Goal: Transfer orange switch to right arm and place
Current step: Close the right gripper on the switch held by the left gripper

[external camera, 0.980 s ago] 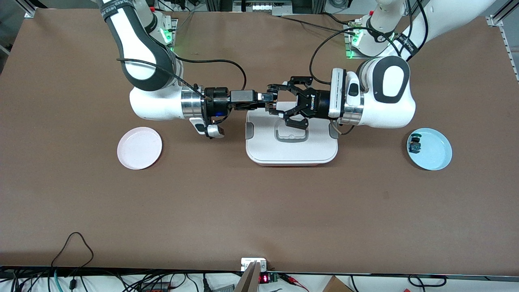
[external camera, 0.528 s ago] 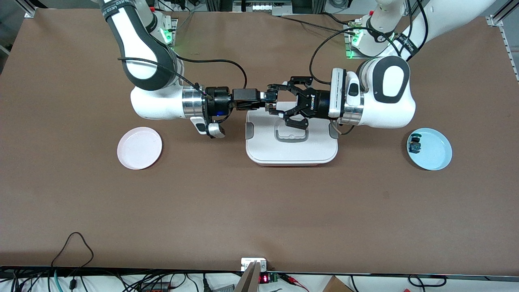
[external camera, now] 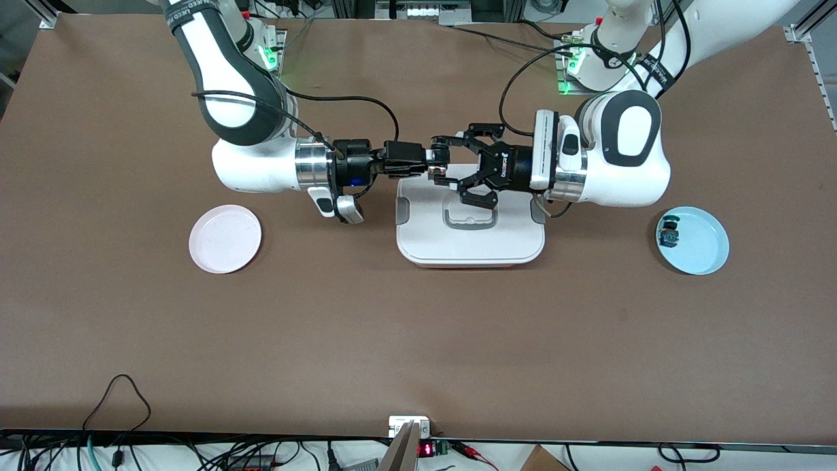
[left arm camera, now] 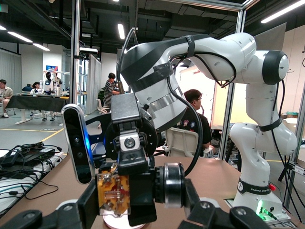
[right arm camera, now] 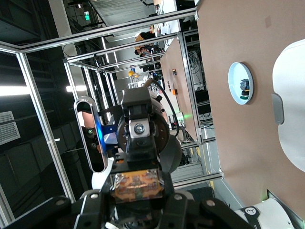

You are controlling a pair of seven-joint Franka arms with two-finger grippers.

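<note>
Pincers level, meeting over white box

you're in a robotics lab: two white arms bolted along a brown table, boxed in by aluminium frame posts. the wrist views show strip ceiling lights, people seated at desks, and loose cables with electronics along the table edge nearest the front camera.

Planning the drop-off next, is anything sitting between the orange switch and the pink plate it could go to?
Nothing visible does. The orange switch is gripped between the left hand and right hand, over the white lidded box. Toward the pink plate there is only bare table.
</note>
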